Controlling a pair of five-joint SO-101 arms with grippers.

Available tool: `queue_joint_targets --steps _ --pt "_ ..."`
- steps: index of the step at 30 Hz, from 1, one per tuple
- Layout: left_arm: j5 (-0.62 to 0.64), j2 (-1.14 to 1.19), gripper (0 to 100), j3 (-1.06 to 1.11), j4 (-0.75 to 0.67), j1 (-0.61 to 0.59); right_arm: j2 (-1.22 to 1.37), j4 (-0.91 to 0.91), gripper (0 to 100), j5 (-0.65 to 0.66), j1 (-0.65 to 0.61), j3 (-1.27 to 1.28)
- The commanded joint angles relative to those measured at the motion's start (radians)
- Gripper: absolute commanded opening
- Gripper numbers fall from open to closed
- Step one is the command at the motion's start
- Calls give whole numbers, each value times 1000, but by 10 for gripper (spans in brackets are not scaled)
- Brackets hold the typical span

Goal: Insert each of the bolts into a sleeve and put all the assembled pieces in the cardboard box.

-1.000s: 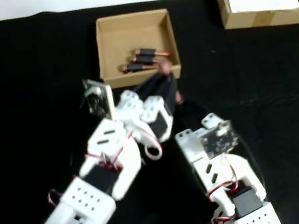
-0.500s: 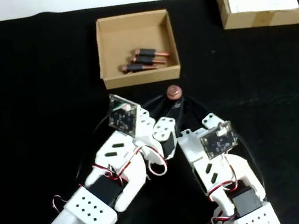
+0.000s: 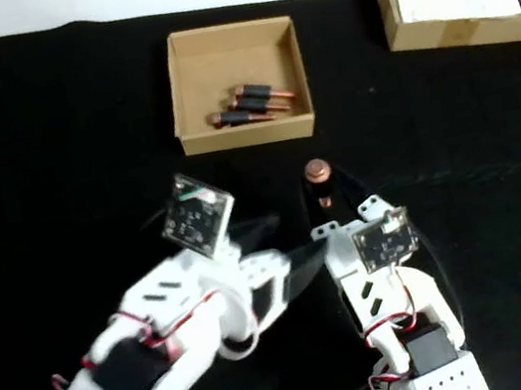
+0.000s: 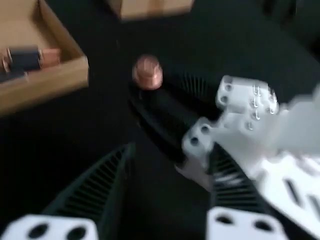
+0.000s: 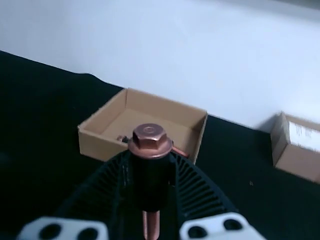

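My right gripper is shut on a black sleeve held upright, with a copper bolt seated in it, head on top and tip poking out below. In the high view this assembled piece hovers just in front of the cardboard box, in my right gripper. Three assembled pieces lie inside the box. My left gripper stands open beside the right one, a short way back from the piece. Its wrist view shows the bolt head beyond its spread fingers.
A second cardboard box holding white paper sits at the back right, also visible in the right wrist view. The table is covered in black cloth. A white wall rises behind the boxes.
My left arm has drawn back from the box's front edge toward the near side, its gripper now open. The right gripper and its bolt-and-sleeve piece shifted slightly to the right.
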Motion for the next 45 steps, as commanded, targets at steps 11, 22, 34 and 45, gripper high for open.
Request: queue_joint_targets --steps 11,22,34,45 --pt "-310 -545 9 159 64 -440 171 91 6 -140 223 -377" --pt "-255 -532 9 390 61 -816 1036 125 6 -135 219 -1092" --pt "11 -532 9 651 -115 -983 1724 120 6 269 76 -1676" --pt "48 -532 9 707 -120 -986 2258 119 6 715 -12 -2066"
